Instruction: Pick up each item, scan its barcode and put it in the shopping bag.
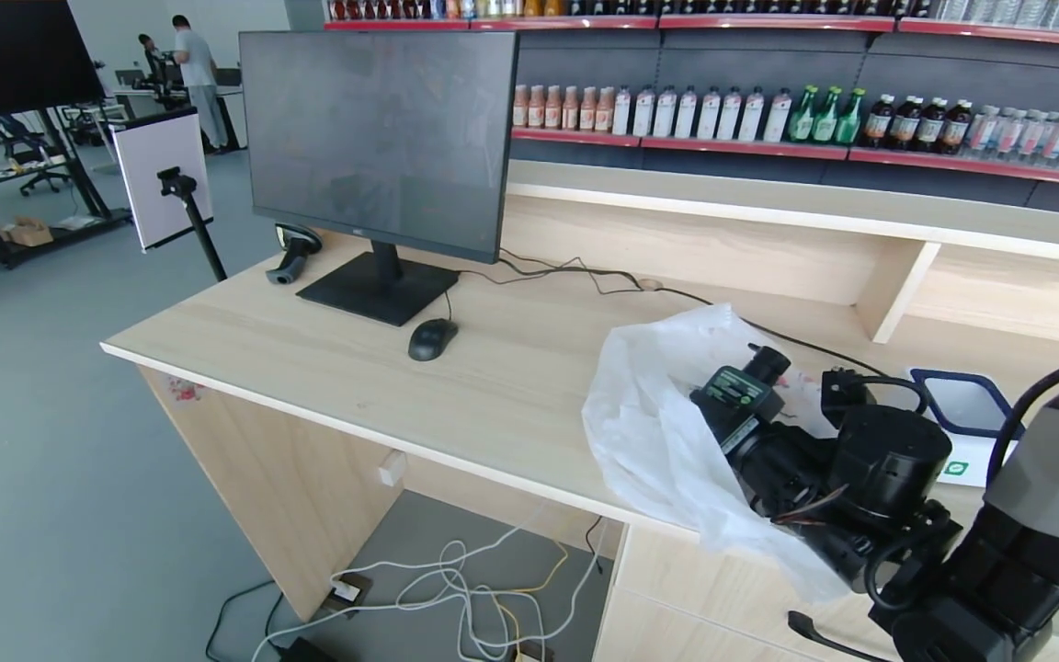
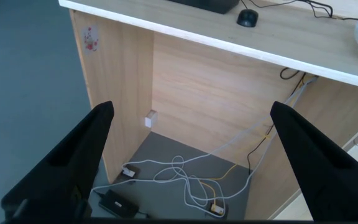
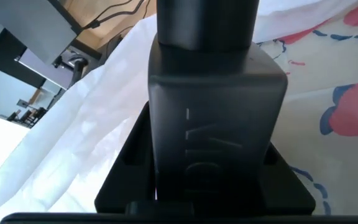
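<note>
Black bottle (image 3: 216, 112), base hidden, over shopping bag (image 1: 649, 432)

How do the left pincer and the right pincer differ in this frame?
The left pincer is open and empty; the right pincer is shut on a dark square-shouldered bottle. The left one faces the gap under the pale wooden desk; the right one sits at the white plastic shopping bag. Both are black.

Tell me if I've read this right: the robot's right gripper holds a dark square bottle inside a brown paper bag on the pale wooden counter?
Not quite. The bag is thin white plastic, not brown paper, as the head view shows. The right gripper does hold the dark square bottle inside it, on the pale wooden counter.
</note>
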